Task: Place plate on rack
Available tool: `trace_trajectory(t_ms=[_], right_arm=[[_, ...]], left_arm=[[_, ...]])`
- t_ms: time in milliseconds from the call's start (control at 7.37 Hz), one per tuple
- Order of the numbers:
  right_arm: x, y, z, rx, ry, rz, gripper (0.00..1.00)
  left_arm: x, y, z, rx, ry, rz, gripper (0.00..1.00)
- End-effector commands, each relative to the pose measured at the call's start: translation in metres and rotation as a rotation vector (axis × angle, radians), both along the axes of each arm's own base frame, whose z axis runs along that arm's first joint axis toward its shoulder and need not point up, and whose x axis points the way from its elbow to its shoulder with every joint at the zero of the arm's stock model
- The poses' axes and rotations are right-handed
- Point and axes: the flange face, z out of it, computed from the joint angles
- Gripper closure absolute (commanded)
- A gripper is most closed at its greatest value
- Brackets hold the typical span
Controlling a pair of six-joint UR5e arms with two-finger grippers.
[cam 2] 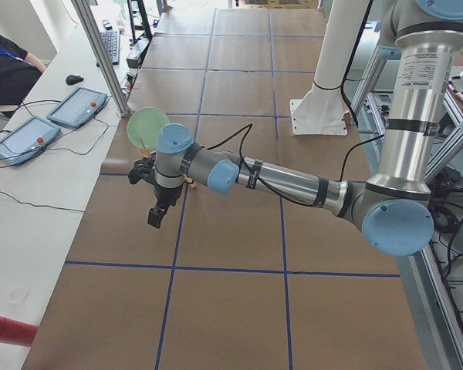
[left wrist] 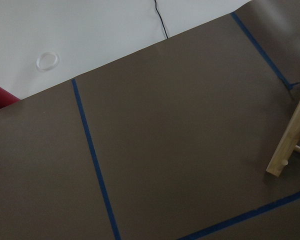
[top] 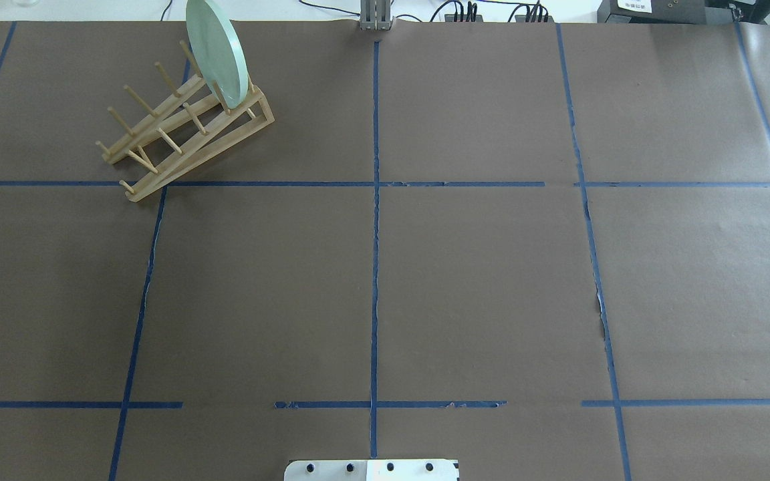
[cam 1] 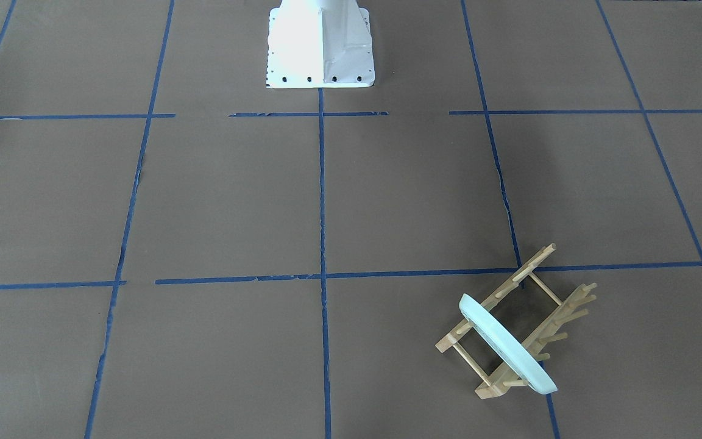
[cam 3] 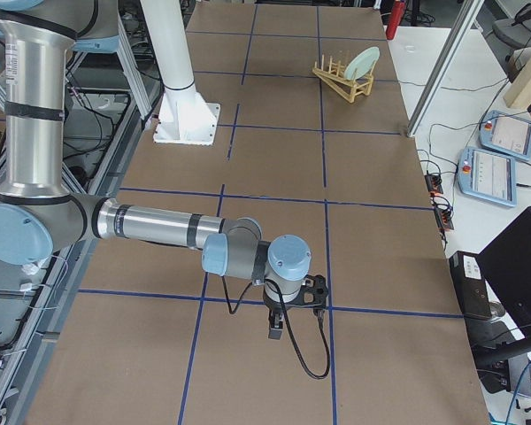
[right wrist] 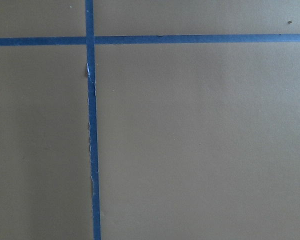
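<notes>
Plate: you'll find it standing on edge in the rack, held between the upright pegs in a slot at the rack's end farthest from the robot's base. Nothing else sits in the rack; the other peg slots show bare.

Rack: on the table at the far corner on the robot's left, set diagonally to the blue tape grid. Its end nearest the robot lies across one tape line.

Left gripper: you see it only in the exterior left view, hanging high over the brown paper, near the rack but apart from it. From that view you cannot tell whether the fingers are apart or together. Its wrist camera catches just the end of one wooden rail at the right edge, plus a red cylinder on the white bench beyond the paper.

Right gripper: seen only in the exterior right view, over a tape line at the other end of the table, well apart from plate and rack. Finger state cannot be told here either. Its wrist camera shows only paper and a tape crossing.
</notes>
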Motion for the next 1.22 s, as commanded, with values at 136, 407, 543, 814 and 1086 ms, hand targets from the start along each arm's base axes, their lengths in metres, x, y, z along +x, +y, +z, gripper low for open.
trace_trajectory(t_ms=[136, 407, 543, 814, 1086], right_arm=[[0.000, 0.000, 0.000, 0.000, 0.000, -0.001, 0.00], [0.000, 0.000, 0.000, 0.000, 0.000, -0.001, 0.00], [0.000, 0.000, 0.000, 0.000, 0.000, -0.001, 0.00], [0.000, 0.000, 0.000, 0.001, 0.000, 0.000, 0.00], [0.000, 0.000, 0.000, 0.000, 0.000, -0.001, 0.00]], left_arm=[[-0.042, 0.035, 0.085, -0.238, 0.095, -0.053, 0.00], [-0.043, 0.084, 0.125, -0.339, 0.168, -0.054, 0.00], [-0.045, 0.092, 0.126, -0.342, 0.177, -0.057, 0.00], [-0.045, 0.093, 0.113, -0.322, 0.175, -0.057, 0.00], [-0.046, 0.089, 0.110, -0.313, 0.165, -0.059, 0.00]])
